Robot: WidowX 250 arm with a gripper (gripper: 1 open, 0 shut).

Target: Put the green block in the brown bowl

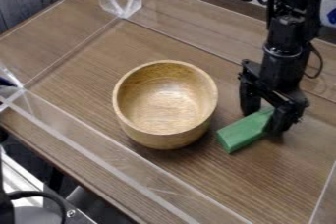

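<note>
Gripper [266, 115] wide open w/ nothing gripped, over green block [245, 132]; centre fingers, close square, clear bowl [164, 104] rim.

I work at what looks like a lab bench or robot test station. My black, jointed robot arm [278, 56] reaches over a brown wood-grain tabletop [79, 81]. Clear, see-through panels or edging run along the table's left side, with a clear angular piece [120, 0] near the back. At the lower left, dark cables and hardware [42, 206] crowd beside the table, too cropped to name.
</note>
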